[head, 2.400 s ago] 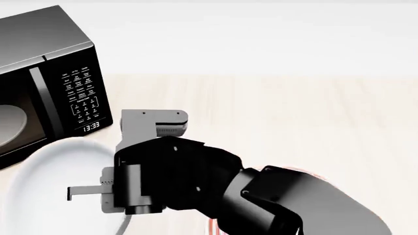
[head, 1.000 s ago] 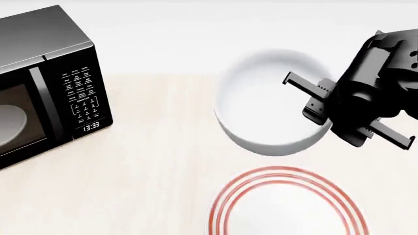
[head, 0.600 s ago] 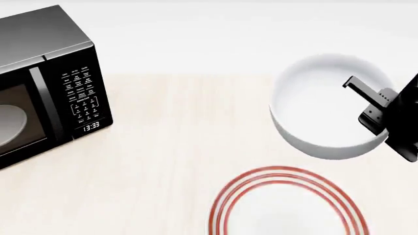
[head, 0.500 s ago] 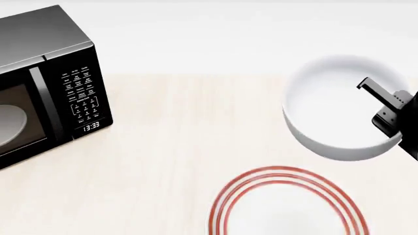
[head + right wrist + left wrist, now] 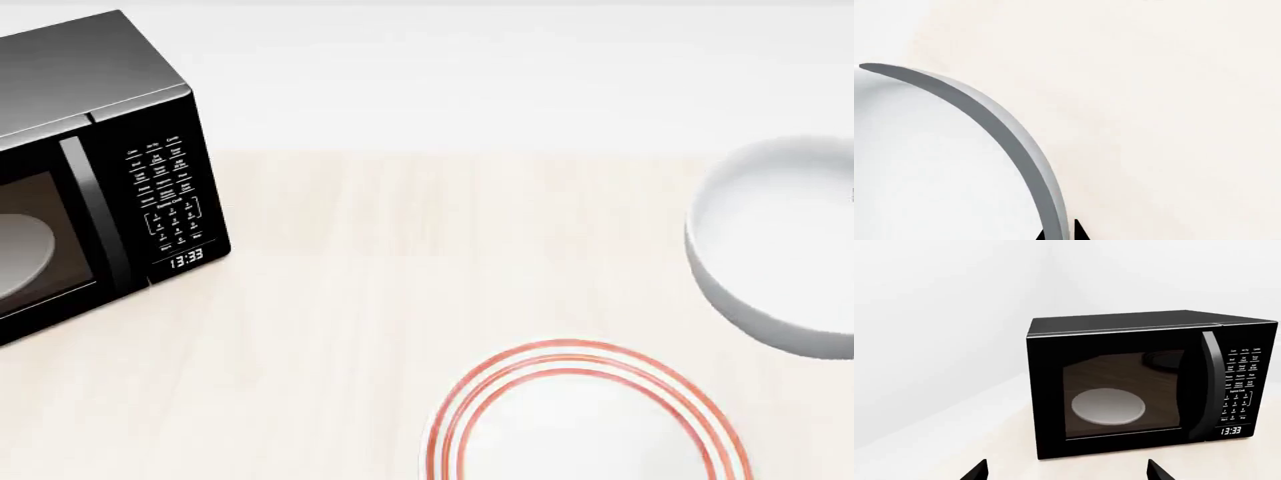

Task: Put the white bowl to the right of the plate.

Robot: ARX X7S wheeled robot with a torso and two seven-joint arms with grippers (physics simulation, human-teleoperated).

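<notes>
White bowl (image 5: 781,245) sits at the far right edge of the head view, cut off by the frame, up and to the right of the plate (image 5: 581,415); the two are apart, w/ a strip of bare tabletop (image 5: 400,260) between them. Can't tell from this view whether the bowl rests on the table or hangs above it. Plate lies flat near the bottom edge, its lower part cropped, red rings visible round the rim. Black microwave (image 5: 94,165) stands at the left edge, door shut, keypad and clock facing the robot; well apart from the plate, w/ a wide open stretch of pale wood between. Behind the wood the surface goes white. No arm shows in the head view. Right wrist view: bowl's thick grey-shaded rim (image 5: 997,127) curves across the pic, white interior on one side, bare table on the other; right gripper (image 5: 1062,234) shows only as two small dark tips, one either side of the bowl wall, so pinched on the rim. Left wrist view: microwave (image 5: 1134,385) dead ahead, turntable disc (image 5: 1109,406) seen through the door glass; left gripper (image 5: 1066,472) shows two dark fingertips (image 5: 977,472) spread wide w/ nothing between them, table open in front of it.
</notes>
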